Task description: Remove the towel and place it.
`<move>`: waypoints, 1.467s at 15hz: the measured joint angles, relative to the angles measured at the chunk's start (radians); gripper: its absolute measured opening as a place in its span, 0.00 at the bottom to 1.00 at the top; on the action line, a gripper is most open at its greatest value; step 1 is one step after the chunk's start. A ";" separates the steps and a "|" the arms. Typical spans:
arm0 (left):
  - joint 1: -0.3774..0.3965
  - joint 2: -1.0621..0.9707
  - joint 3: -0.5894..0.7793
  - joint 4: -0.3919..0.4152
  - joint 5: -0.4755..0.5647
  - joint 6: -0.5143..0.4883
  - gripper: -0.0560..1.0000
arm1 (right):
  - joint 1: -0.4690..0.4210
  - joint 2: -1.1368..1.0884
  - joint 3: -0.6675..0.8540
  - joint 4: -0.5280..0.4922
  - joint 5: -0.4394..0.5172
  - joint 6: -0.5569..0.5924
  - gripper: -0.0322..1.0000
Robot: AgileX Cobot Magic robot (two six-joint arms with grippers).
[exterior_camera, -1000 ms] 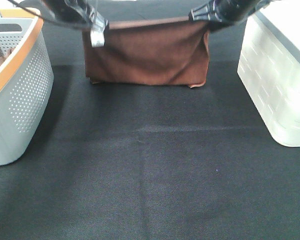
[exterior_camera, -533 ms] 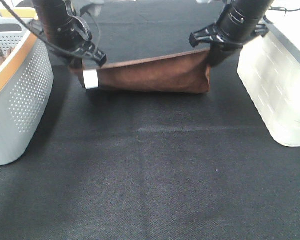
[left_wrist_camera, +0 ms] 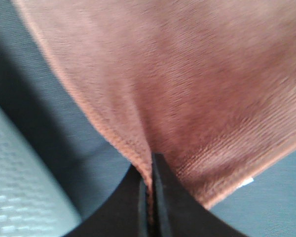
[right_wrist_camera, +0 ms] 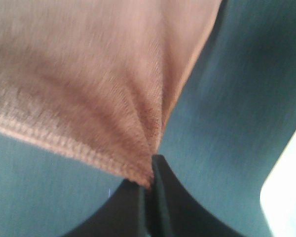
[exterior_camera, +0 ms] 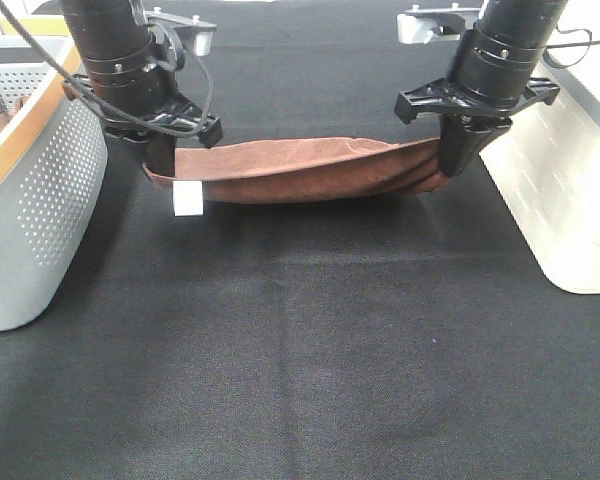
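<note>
Now both grippers — left (exterior_camera: 160,160), right (exterior_camera: 455,160) — pinch the towel (exterior_camera: 300,172) corners, jaws closed tight.

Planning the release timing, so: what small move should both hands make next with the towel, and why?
Probably lower both together a little more before letting go. The left hand and right hand each pinch a corner of the towel, which sags between them low over the black table cover. Whether its middle touches down yet is unclear.
</note>
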 joint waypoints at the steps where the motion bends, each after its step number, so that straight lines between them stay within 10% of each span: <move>1: 0.000 -0.012 0.000 -0.006 0.002 0.000 0.05 | 0.000 -0.001 0.012 0.000 0.010 -0.004 0.03; 13: 0.000 -0.087 0.253 -0.091 0.004 -0.002 0.06 | 0.000 -0.001 0.171 0.074 0.050 -0.055 0.08; 19: 0.000 -0.088 0.253 -0.091 0.005 -0.023 0.67 | 0.000 -0.001 0.173 0.075 0.054 -0.057 0.53; 22: 0.000 -0.099 0.253 -0.091 0.005 -0.023 0.73 | 0.000 -0.016 0.173 0.077 0.054 -0.056 0.60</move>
